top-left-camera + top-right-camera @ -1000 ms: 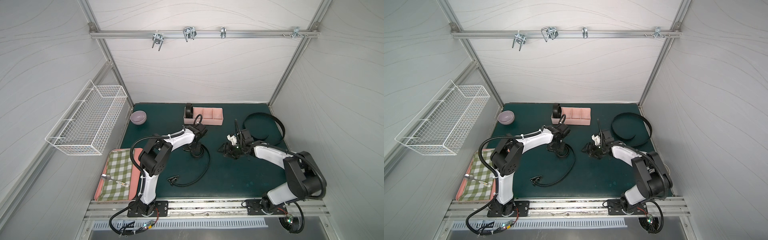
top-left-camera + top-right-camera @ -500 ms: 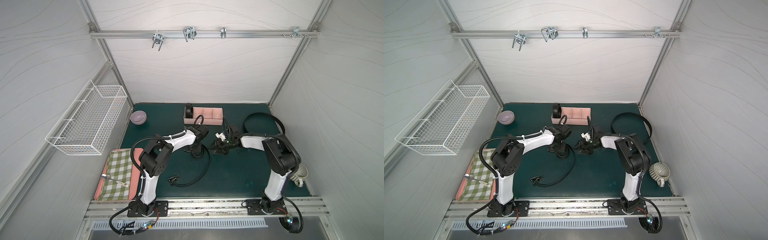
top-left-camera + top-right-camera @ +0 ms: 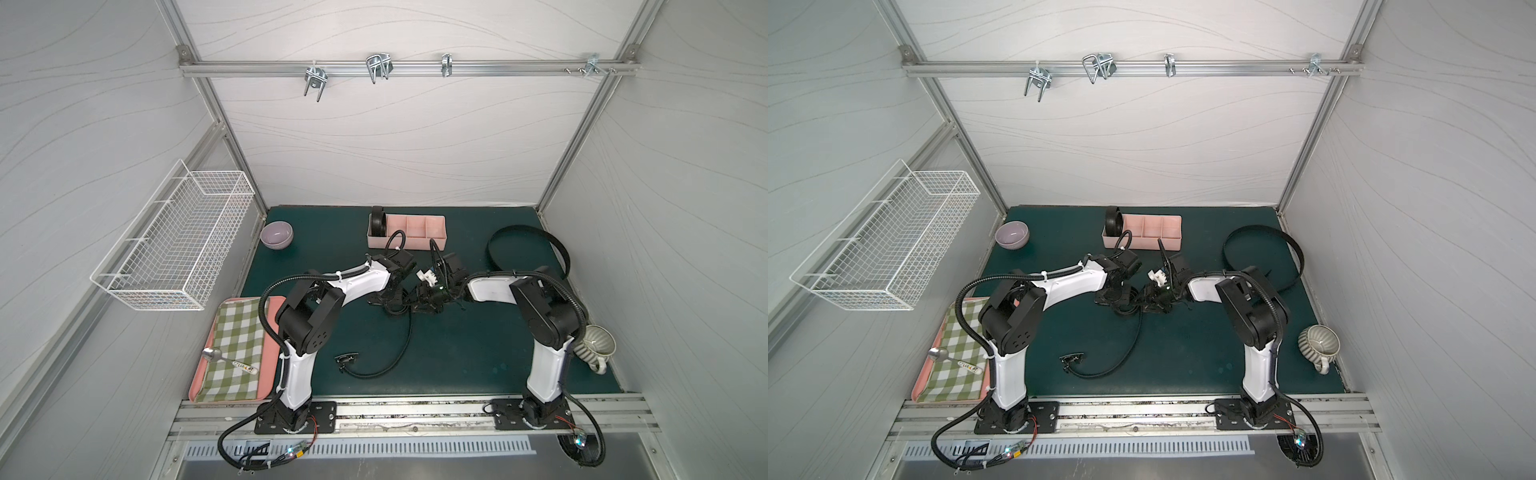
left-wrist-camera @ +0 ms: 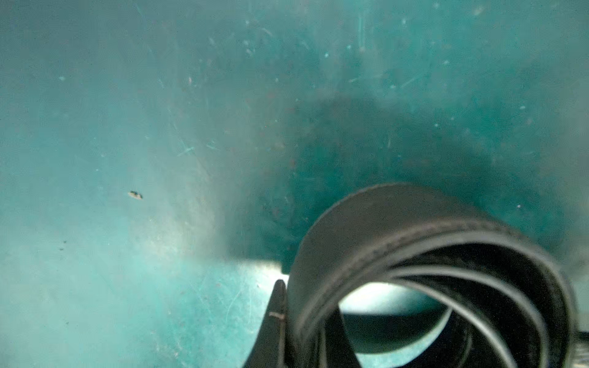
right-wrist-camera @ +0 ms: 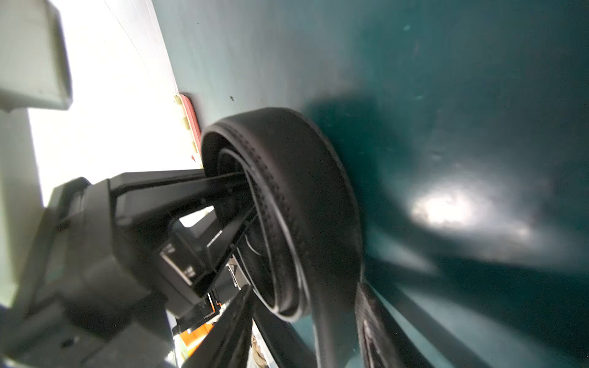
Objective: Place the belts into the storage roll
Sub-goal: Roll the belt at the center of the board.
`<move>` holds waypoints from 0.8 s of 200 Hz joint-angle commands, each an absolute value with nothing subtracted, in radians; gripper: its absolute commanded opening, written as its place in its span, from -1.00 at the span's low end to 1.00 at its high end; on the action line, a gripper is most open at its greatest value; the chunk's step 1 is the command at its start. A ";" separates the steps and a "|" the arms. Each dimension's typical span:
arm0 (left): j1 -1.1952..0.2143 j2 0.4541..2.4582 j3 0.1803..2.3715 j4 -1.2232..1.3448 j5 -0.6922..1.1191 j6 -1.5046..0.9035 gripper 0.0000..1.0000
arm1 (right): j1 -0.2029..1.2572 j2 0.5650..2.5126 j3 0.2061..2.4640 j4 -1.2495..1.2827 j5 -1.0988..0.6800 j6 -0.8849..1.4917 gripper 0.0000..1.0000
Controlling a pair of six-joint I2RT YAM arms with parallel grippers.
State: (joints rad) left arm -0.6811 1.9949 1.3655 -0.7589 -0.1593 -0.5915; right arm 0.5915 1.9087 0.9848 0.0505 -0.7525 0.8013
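Right wrist view: left gripper (image 5: 236, 204) clenching coiled belt (image 5: 287, 191) on bench (image 5: 446, 95); right gripper (image 5: 302, 350) closure unclear. While you are rolling, be pulling tail taut, stacking wraps flush.

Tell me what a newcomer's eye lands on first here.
First, both grippers meet mid-scene: the left gripper is shut on a half-coiled black belt while the right gripper, jaws open, straddles it. Next, the pink storage tray at the back holds one coiled belt upright in its end compartment, and a third belt lies in a wide loop on the green mat, far right.
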 commanded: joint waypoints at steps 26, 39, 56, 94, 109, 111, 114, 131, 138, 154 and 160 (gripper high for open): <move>-0.708 2.113 1.280 -0.559 0.030 -0.665 -1.00 | 0.634 1.928 0.969 0.137 -0.733 0.915 -0.03; -0.713 2.110 1.272 -0.560 0.032 -0.686 -1.00 | 0.642 1.922 0.949 0.159 -0.718 0.956 -0.05; -0.718 2.112 1.264 -0.563 0.038 -0.704 -1.00 | 0.656 1.908 0.914 0.196 -0.694 1.016 -0.06; -0.734 2.107 1.232 -0.553 0.041 -0.738 -1.00 | 0.698 1.888 0.877 0.244 -0.647 1.135 0.00; -0.743 2.099 1.220 -0.553 0.040 -0.746 -1.00 | 0.716 1.896 0.869 0.267 -0.642 1.185 0.02; -0.745 2.099 1.218 -0.553 0.040 -0.746 -1.00 | 0.717 1.897 0.867 0.271 -0.641 1.191 0.02; -0.746 2.098 1.214 -0.553 0.040 -0.748 -1.00 | 0.720 1.899 0.865 0.278 -0.640 1.200 0.02; -0.750 2.089 1.200 -0.546 0.042 -0.755 -1.00 | 0.735 1.910 0.847 0.326 -0.638 1.264 0.03; -0.751 2.087 1.196 -0.546 0.041 -0.755 -1.00 | 0.742 1.913 0.842 0.338 -0.637 1.284 0.03; -0.753 2.086 1.192 -0.545 0.043 -0.755 -1.00 | 0.757 1.914 0.836 0.333 -0.629 1.299 0.03; -0.753 2.085 1.190 -0.547 0.043 -0.755 -1.00 | 0.761 1.914 0.834 0.329 -0.625 1.304 0.03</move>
